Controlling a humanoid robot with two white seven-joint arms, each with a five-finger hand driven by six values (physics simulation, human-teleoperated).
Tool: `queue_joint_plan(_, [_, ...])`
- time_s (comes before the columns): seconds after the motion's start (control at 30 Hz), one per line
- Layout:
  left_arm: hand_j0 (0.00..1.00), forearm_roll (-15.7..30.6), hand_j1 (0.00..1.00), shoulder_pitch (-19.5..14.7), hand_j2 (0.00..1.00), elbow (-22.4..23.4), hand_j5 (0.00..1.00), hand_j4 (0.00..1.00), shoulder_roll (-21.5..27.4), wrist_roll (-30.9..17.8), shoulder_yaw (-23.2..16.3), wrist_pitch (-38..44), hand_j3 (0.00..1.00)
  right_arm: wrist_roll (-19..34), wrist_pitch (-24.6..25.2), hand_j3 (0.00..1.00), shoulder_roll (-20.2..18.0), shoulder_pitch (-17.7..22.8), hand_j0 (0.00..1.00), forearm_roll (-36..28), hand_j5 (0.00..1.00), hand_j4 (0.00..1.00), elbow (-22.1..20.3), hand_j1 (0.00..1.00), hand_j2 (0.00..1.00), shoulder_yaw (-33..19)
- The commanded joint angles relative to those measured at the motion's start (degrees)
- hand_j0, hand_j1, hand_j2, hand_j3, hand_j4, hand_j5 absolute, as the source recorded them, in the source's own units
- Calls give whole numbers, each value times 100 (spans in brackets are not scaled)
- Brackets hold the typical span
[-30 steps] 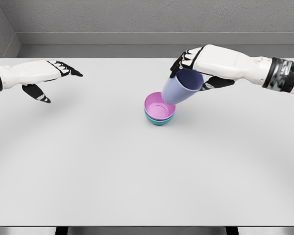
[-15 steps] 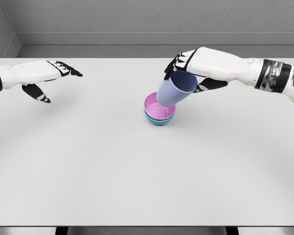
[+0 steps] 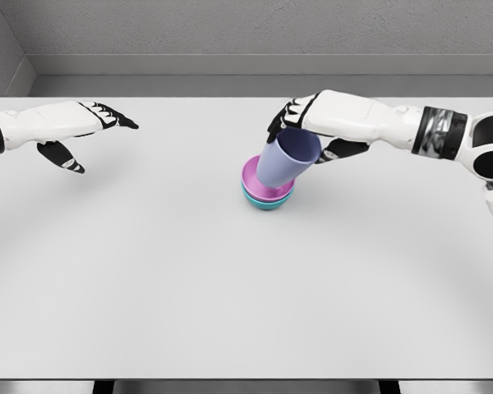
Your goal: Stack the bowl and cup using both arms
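Broadly, the white surface [image 3: 230, 287] was seen to carry only a small stack near its middle; the left hand [image 3: 70, 131] was held over the far left, its fingers spread and relaxed, nothing gripped. The right hand [image 3: 312, 127] was clamped on the lavender cup [image 3: 283, 160], which was held tilted, mouth turned up and toward the right, its base lowered into the pink bowl [image 3: 261, 182]; that bowl was nested in a teal bowl [image 3: 267, 204]. A toppled cup was judged the main risk: were it released at this tilt, it could roll off the rim onto the surface; a sideways push from the base could also slide or tip the light bowls, since neither was steadied by the left hand. Whether the cup's base was touching the bowl's floor or only hovering could not be told; the base itself was hidden by the cup's wall, and most of the right fingers were masked behind the cup.
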Motion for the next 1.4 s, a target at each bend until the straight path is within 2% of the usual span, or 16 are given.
queue_joint_plan(0.0, [100, 35, 100, 0, 100, 0, 100, 100, 4, 3, 6, 12, 100, -2, 18, 57, 5, -9, 57, -30, 57, 57, 75, 57, 57, 77])
queue_joint_plan(0.37, [100, 35, 100, 0, 100, 0, 100, 100, -4, 3, 6, 12, 100, -2, 27, 57, 127, -62, 57, 40, 57, 57, 199, 57, 57, 113])
queue_joint_plan(0.5, [100, 35, 100, 0, 100, -9, 100, 100, -4, 3, 6, 12, 100, -2, 18, 57, 207, -114, 57, 110, 57, 57, 392, 57, 57, 183])
queue_joint_plan(1.0, [100, 35, 100, 0, 100, -18, 100, 100, -4, 3, 6, 12, 100, -2, 18, 59, 251, -141, 59, 145, 59, 59, 559, 59, 59, 280])
queue_joint_plan(1.03, [100, 35, 100, 0, 100, -18, 100, 100, -4, 3, 6, 12, 100, -2, 18, 65, 251, -141, 65, 145, 65, 65, 568, 65, 65, 280])
queue_joint_plan(1.07, [100, 35, 100, 0, 100, -18, 100, 100, -4, 3, 6, 12, 100, -2, 27, 100, 251, -141, 100, 145, 100, 100, 620, 100, 100, 280])
queue_joint_plan(1.37, [100, 35, 100, 0, 100, -18, 100, 100, -4, 3, 6, 12, 100, -2, 27, 100, 251, -141, 100, 145, 100, 100, 629, 100, 100, 280])
